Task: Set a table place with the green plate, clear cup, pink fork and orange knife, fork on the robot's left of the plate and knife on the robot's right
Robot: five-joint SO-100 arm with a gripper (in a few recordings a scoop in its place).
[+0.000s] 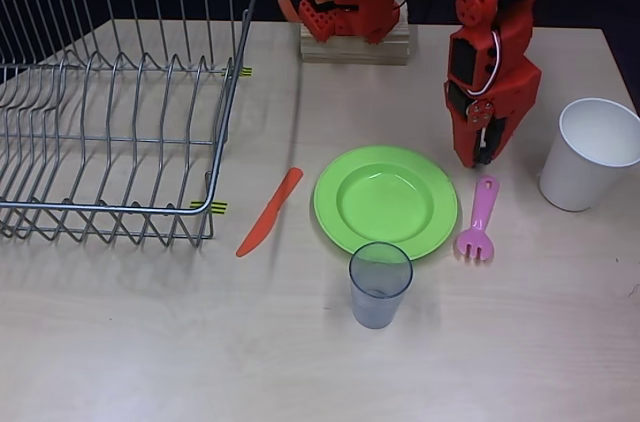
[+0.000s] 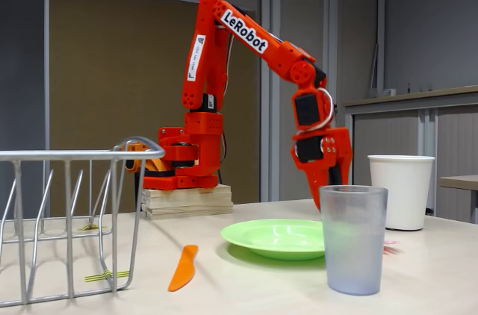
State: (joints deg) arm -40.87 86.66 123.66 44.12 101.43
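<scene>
The green plate (image 1: 385, 200) (image 2: 280, 236) lies in the middle of the table. The clear cup (image 1: 380, 284) (image 2: 352, 239) stands upright at its near rim. In the overhead view the orange knife (image 1: 270, 210) (image 2: 184, 267) lies flat to the plate's left. The pink fork (image 1: 479, 222) lies flat to its right, tines toward the table's front. My gripper (image 1: 482, 157) (image 2: 326, 194) points straight down just behind the fork's handle end, with nothing visibly in it. Its tips are partly hidden behind the clear cup in the fixed view, so its opening is unclear.
A wire dish rack (image 1: 110, 102) (image 2: 67, 225) fills the left side of the table. A larger white cup (image 1: 590, 154) (image 2: 402, 190) stands at the right, close to the arm. The arm's base sits on a wooden block (image 1: 355, 42) at the back.
</scene>
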